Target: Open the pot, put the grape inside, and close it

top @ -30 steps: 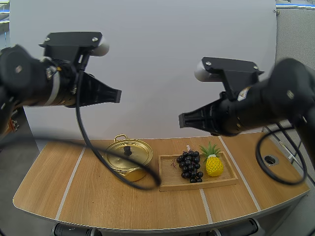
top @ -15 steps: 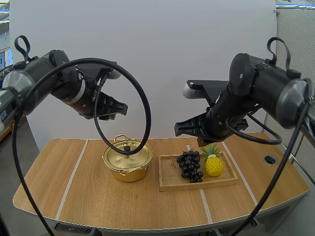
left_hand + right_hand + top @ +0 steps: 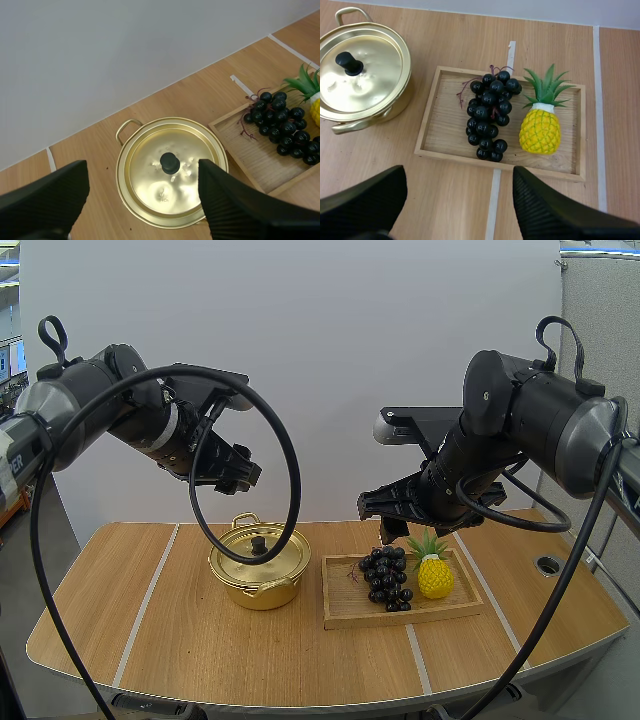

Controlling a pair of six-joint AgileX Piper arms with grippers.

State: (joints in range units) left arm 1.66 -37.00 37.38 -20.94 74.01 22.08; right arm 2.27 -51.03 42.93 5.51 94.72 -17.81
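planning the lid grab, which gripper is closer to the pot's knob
Left. The left gripper hangs open above the knob on the pot lid; the right gripper hangs open over the grapes on the wooden tray.

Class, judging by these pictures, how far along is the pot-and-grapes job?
Nothing is done yet: the lid sits on the pot, and the grapes lie on the tray. In hand: the open left gripper hovers above the lid, the open right gripper above the grapes. Remaining: opening, loading, closing.
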